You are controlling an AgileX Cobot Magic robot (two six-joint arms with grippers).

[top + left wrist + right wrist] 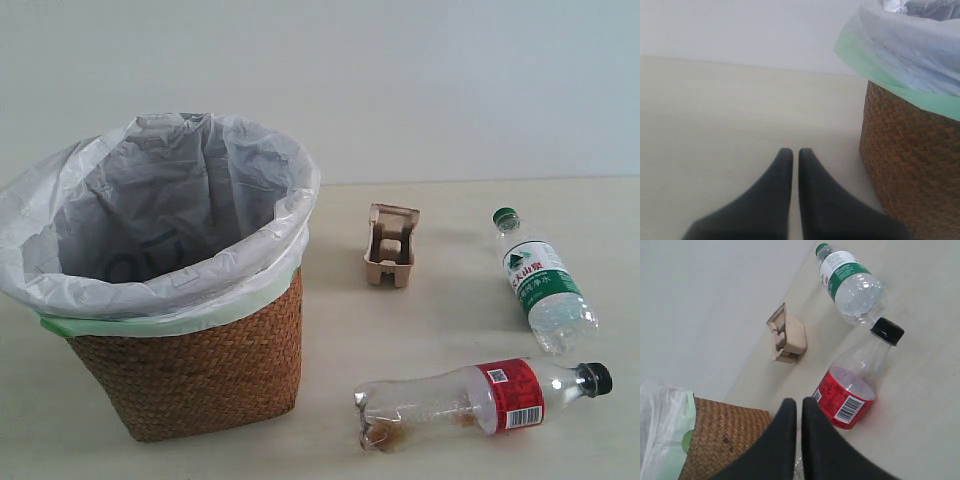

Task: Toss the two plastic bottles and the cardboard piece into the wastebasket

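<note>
The wicker wastebasket (195,365) with its white bag stands on the left of the table, also in the left wrist view (915,165) and the right wrist view (725,435). The tan cardboard piece (390,245) (786,335) rests to its right. The green-capped bottle (543,280) (850,282) lies at far right. Nearer the front lies the red-label bottle (485,398) (852,385) with brown dregs. My left gripper (795,152) is shut and empty over bare table beside the basket. My right gripper (798,402) is shut and empty off to the side of the red-label bottle. Neither gripper shows in the exterior view.
The table (420,330) is pale beige and meets a plain white wall (450,80) at the back. Bare table surface (715,125) spreads beside the basket in the left wrist view.
</note>
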